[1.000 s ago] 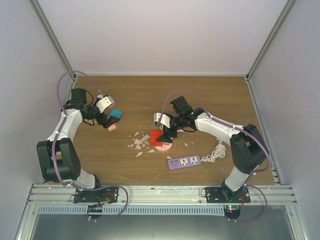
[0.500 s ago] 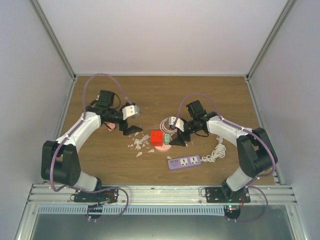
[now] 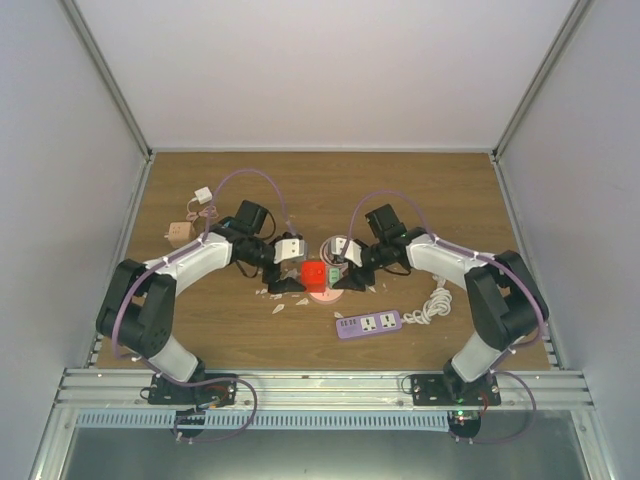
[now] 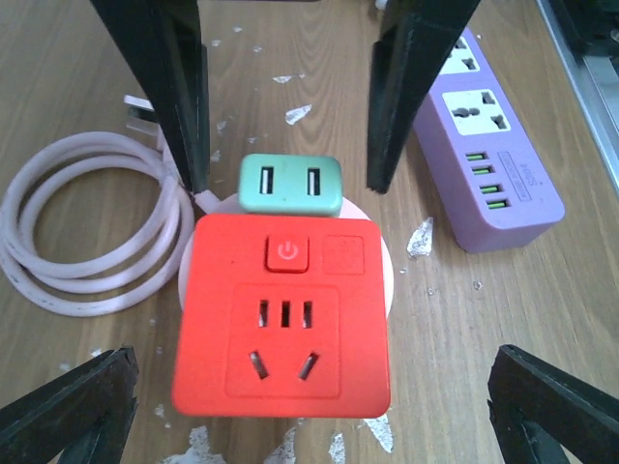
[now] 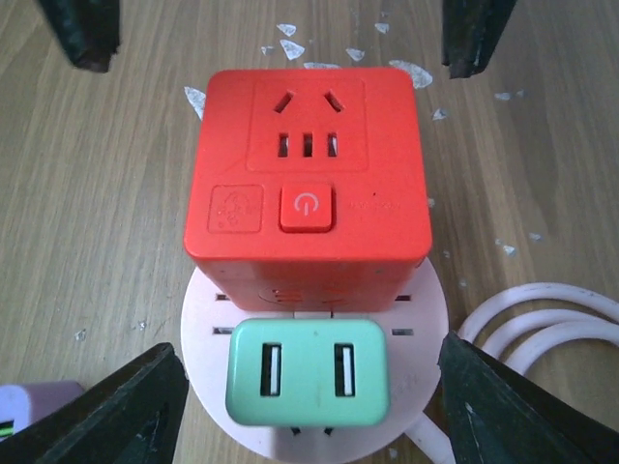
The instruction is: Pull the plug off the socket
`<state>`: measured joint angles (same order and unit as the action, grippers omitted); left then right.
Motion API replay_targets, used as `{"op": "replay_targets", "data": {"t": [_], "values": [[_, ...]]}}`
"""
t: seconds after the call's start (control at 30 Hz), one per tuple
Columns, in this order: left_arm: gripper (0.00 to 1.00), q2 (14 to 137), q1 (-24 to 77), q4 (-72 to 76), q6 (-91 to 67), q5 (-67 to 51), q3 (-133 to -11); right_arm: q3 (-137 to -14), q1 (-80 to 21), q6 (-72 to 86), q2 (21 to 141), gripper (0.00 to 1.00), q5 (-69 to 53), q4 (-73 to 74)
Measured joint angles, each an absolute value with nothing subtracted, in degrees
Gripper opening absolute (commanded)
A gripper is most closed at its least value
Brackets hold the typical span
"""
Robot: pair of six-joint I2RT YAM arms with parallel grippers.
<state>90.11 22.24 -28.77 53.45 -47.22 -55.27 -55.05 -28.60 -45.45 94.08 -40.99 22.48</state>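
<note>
We have 2 arms meeting at the middle of the worktop (image 3: 430,190), and both tools are open and hold nothing. The round pink socket (image 4: 387,275) lies flat there, with 2 things plugged into its top: a red cube adapter (image 4: 282,314) and a small green USB plug (image 4: 289,184) just beside it, the 2 touching or almost touching.

The left tool (image 3: 283,279) sits on the left of the red cube, with its fingers spread wide on both sides of the cube. The right tool (image 3: 345,279) comes from the other side, and in its wrist view the green plug is between its fingers (image 5: 106,411), which are also wide apart.

We judge that the step now is to take a grip before any pulling. For doing it well, we think 1 tool should close on the plug body low, near the socket face but not on it, with the flat sides between the pads. The other tool should hold the pink socket down, because it is light and will probably lift together with the plug. Then the pull should go straight up, without tilting, so the pins do not jam. The white cable coil (image 4: 87,217) and the purple power strip (image 4: 484,159) are near, so we should keep the fingers clear of them.
</note>
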Motion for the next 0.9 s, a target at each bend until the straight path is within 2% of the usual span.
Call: {"op": "replay_targets", "data": {"t": [0.3,0.53,0.9], "values": [[0.91,90.94,25.87,-24.18,53.06,-45.08,-52.34,-55.07,-30.24,-45.41,97.25,0.46,-39.4,21.71],[0.81,93.03,27.75,-20.75,51.64,-42.52,-52.05,-55.07,-30.3,-45.23,97.25,0.23,-39.4,21.26],[0.46,93.58,30.06,-17.72,49.82,-38.59,-51.9,-55.07,-30.37,-44.97,97.14,0.16,-40.01,21.61]]}}
